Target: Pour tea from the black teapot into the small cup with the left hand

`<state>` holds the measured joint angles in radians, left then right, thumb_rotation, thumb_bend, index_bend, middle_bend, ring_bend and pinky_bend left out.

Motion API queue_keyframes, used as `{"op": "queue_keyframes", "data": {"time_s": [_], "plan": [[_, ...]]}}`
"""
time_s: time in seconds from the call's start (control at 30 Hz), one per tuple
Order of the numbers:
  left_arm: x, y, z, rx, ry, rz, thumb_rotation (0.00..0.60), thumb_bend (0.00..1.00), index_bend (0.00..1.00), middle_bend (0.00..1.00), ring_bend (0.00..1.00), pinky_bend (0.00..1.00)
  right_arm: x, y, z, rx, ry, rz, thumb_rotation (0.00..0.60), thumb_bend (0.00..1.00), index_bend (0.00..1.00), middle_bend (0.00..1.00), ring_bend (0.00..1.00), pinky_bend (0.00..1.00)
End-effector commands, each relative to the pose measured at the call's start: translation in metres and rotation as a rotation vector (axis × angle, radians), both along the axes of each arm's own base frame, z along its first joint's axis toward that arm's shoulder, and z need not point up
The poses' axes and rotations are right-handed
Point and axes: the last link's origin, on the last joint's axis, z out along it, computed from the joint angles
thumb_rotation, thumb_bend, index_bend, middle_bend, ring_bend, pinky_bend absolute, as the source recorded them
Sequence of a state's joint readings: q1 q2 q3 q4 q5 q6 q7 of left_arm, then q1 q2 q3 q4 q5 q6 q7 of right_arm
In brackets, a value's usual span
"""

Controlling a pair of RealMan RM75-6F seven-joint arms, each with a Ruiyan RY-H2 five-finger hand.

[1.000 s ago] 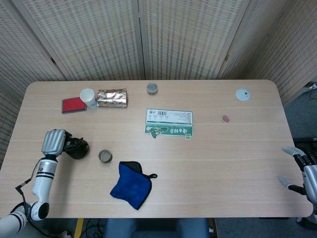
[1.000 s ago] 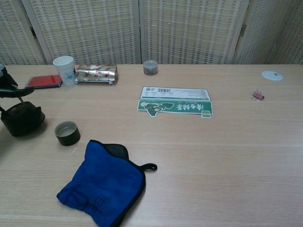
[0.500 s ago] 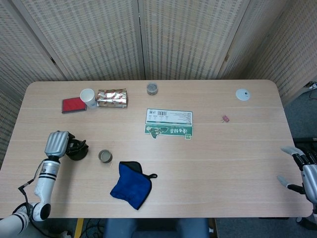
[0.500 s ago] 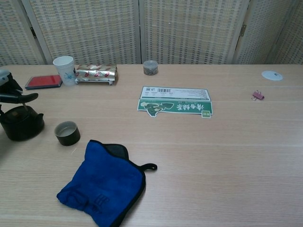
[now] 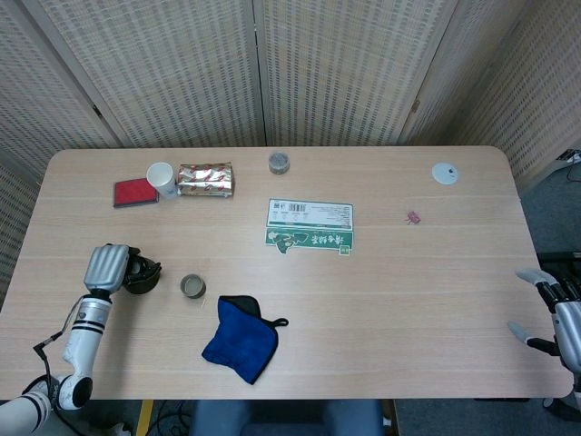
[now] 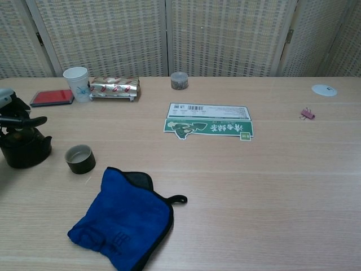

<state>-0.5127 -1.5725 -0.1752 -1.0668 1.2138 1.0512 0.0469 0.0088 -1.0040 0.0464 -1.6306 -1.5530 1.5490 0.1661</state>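
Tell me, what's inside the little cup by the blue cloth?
The small cup shows only a pale inner wall and a dim bottom. Whether there's tea inside can't be told from either view.

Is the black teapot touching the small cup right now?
Apart. The chest view shows bare table between the black teapot and the small cup.

The flat white-and-green printed card (image 6: 208, 126) at the middle of the table (image 6: 293, 186) carried a barcode on its white upper strip and white characters on its green lower band, but neither could be read. At ten o'clock from it, the white paper cup (image 6: 76, 83) bore a small blue mark, also illegible. Red printed markings also showed on the foil pack.
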Motion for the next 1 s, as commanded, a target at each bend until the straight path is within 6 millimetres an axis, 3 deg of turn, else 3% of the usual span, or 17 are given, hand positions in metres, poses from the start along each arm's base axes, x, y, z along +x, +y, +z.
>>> {"op": "queue_keyframes", "data": {"time_s": [0.03, 0.13, 0.37, 0.83, 1.0], "plan": [[0.001, -0.002, 0.001, -0.008, -0.002, 0.004, 0.17, 0.22, 0.56, 0.54, 0.38, 0.36, 0.0, 0.0, 0.0, 0.0, 0.0, 0.001, 0.6, 0.12, 0.24, 0.24, 0.15, 0.18], [0.004, -0.003, 0.002, -0.016, -0.007, 0.006, 0.152, 0.21, 0.45, 0.39, 0.25, 0.26, 0.0, 0.0, 0.0, 0.0, 0.0, 0.0, 0.6, 0.12, 0.24, 0.24, 0.15, 0.18], [0.01, -0.004, 0.006, -0.01, -0.036, 0.005, 0.137, 0.2, 0.28, 0.23, 0.14, 0.13, 0.001, 0.001, 0.001, -0.004, 0.001, 0.002, 0.6, 0.12, 0.24, 0.24, 0.15, 0.18], [0.009, -0.005, 0.021, 0.074, 0.083, 0.016, 0.137, 0.2, 0.27, 0.23, 0.13, 0.13, 0.002, 0.002, 0.002, -0.006, 0.001, 0.007, 0.6, 0.12, 0.24, 0.24, 0.15, 0.18], [0.011, -0.014, 0.032, 0.11, -0.023, 0.055, 0.142, 0.2, 0.27, 0.23, 0.13, 0.13, 0.001, 0.001, 0.001, -0.002, 0.002, 0.006, 0.6, 0.12, 0.24, 0.24, 0.15, 0.18]]}}
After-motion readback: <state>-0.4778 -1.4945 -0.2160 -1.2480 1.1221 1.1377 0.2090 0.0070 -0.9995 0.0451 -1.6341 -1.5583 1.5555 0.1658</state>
